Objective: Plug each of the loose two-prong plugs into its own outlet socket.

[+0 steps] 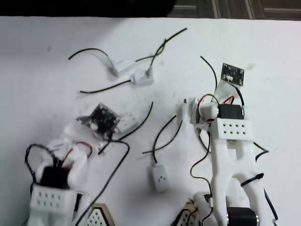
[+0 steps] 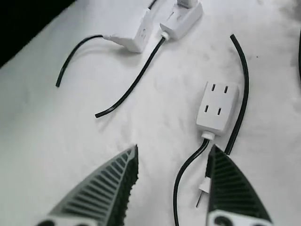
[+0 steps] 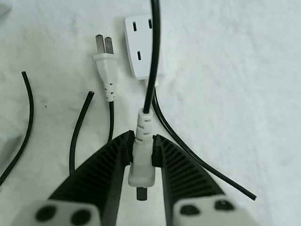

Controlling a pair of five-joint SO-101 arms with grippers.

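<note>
Right gripper (image 3: 141, 138) is clenched on a plug (image 3: 141, 169), just 3 o'clock of table centre in the high view. Risk: the prongs seem to face the wrist, away from the socket (image 3: 137, 52), so it would likely miss. Left gripper (image 2: 174, 149) is released at 8 o'clock.

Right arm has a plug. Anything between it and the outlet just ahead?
Yes. The right gripper is shut on the held plug, and that plug's own black cable runs straight across the face of the outlet. A second loose plug lies beside the outlet, not on it.
</note>
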